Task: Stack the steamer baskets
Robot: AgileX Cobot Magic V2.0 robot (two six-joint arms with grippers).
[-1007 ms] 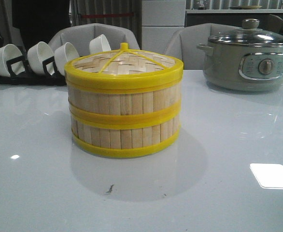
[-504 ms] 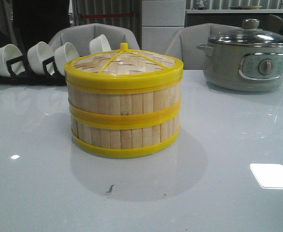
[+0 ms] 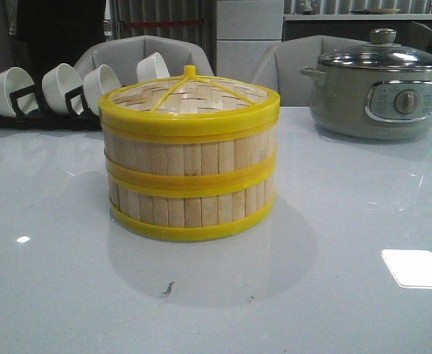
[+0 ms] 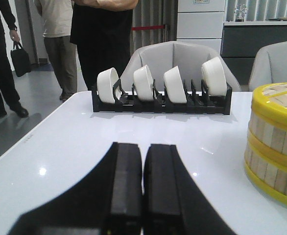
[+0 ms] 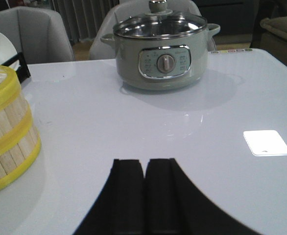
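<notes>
Both pincers [image 4: 142,183] [image 5: 144,188] closed, beside stacked steamer baskets [image 3: 190,173].

Left pincer [image 4: 142,186] and right pincer [image 5: 144,196] — both closed, empty.

Two round steamer baskets [image 3: 190,177] sit one on top of the other in the middle of the counter [image 3: 334,295]. The top basket [image 3: 190,151] rests straight on the bottom basket [image 3: 192,210]. Each has pale bamboo slats standing upright all around and yellow rims. The stack stands level, with a woven lid [image 3: 189,99] on top.
</notes>
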